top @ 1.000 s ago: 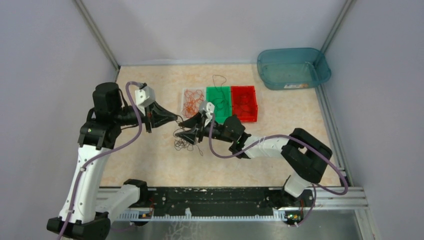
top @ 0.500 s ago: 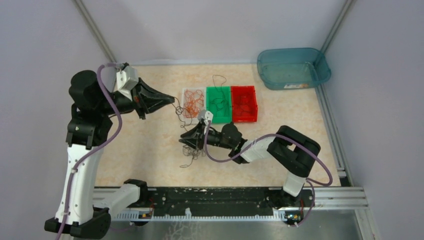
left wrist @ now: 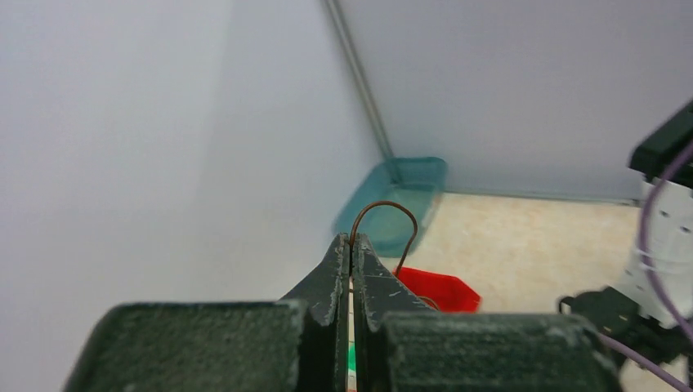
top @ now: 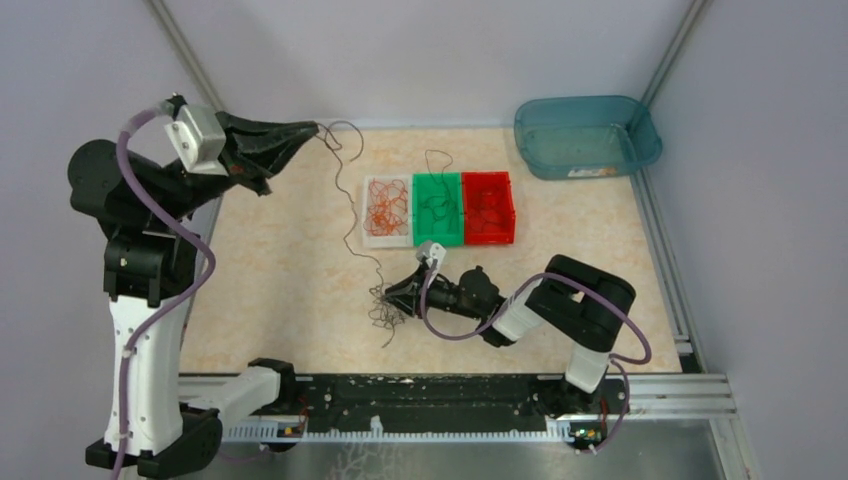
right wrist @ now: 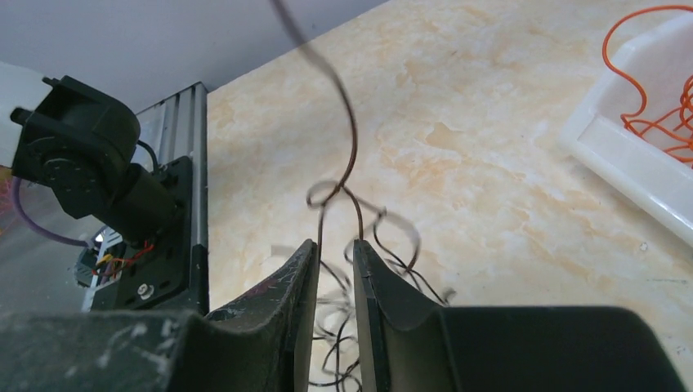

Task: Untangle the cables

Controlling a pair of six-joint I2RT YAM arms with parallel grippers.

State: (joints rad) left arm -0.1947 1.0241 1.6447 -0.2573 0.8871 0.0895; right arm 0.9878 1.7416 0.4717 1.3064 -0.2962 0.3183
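One dark cable [top: 350, 215] [left wrist: 384, 204] [right wrist: 351, 139] hangs through most of the scene. Its upper end is clamped in the left jaws, and its lower end runs down into a tangle [top: 385, 312] [right wrist: 406, 237] of thin dark cables hanging over the bench [top: 290, 280]. The left arm [top: 140, 250] is raised high over the bench's far left corner. In its wrist view the jaws are pressed tight together, with the cable arching out from between their tips in a small brown loop. Below them the strand drops in loose waves past the left side of the white tray [top: 367, 212].

The right arm [top: 520, 305] lies low and reaches leftward, its jaws at the right edge of the tangle. In the right wrist view they stand a little apart, with a narrow gap between them. The hanging cable crosses itself in a small loop, and two strands run down from there into that gap, each close to an inner face. Neither strand is pinched. More curls of the tangle hang in the air around the tips.

Three trays sit side by side mid-bench. The white tray holds orange cables [top: 385, 208]. The green tray [top: 417, 200] holds dark ones, one curling up over its far rim. The red tray [top: 505, 215] sits at the right — it holds thin cables. A teal tub [top: 585, 150] stands in the far right corner, well apart.
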